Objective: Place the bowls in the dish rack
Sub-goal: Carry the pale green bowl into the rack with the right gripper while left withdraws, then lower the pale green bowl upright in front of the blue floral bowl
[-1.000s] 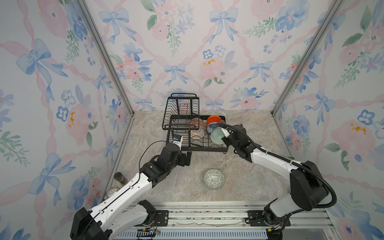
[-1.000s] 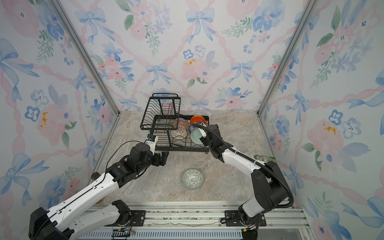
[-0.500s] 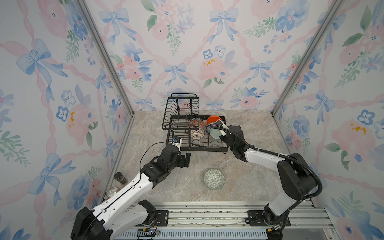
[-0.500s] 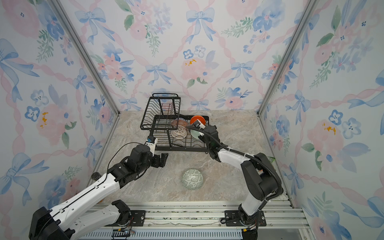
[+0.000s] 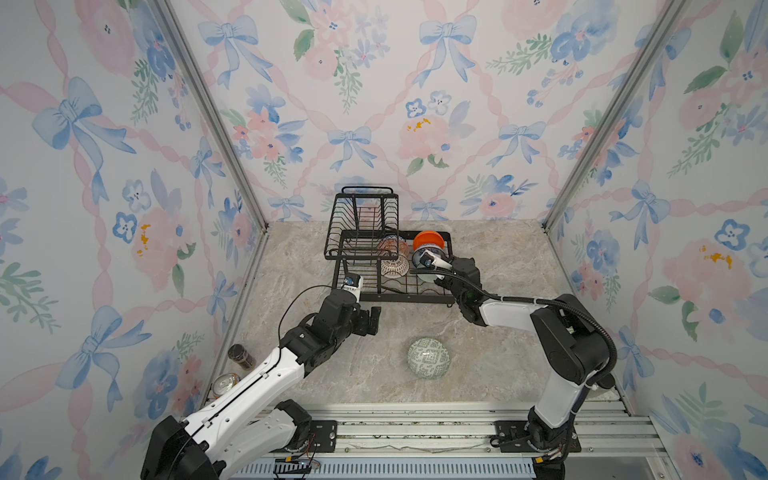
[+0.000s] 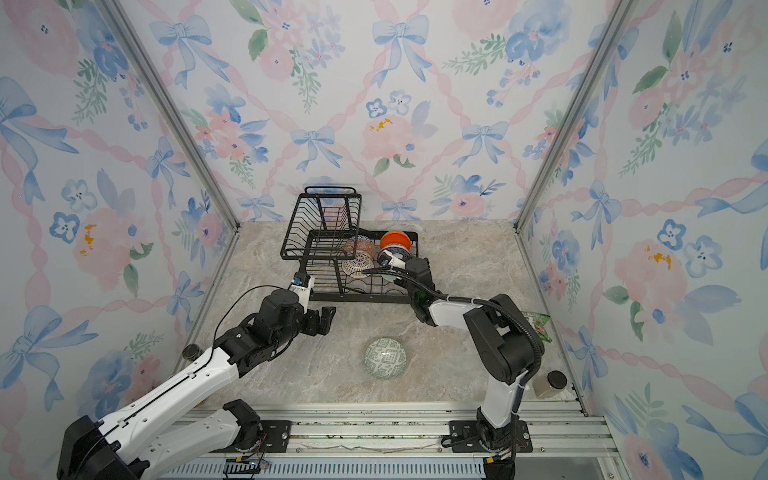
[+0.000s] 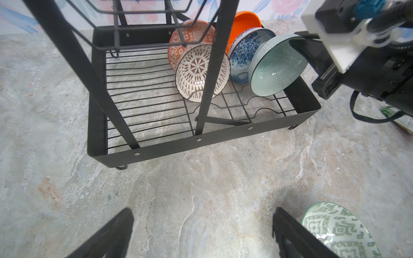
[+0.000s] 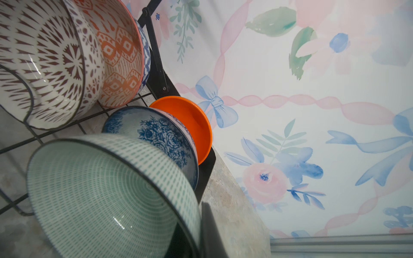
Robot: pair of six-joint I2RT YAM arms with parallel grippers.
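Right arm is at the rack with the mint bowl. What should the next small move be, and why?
Probably open the right gripper and let go. It is shut on the rim of the pale mint bowl, which already stands on edge in the lower tray of the dish rack. The bowl seems to rest on the wires, right beside the blue floral bowl.

Five bowls (image 7: 202, 73) lean in the black dish rack (image 7: 201, 139); grey-green bowl (image 5: 429, 357) lies outside
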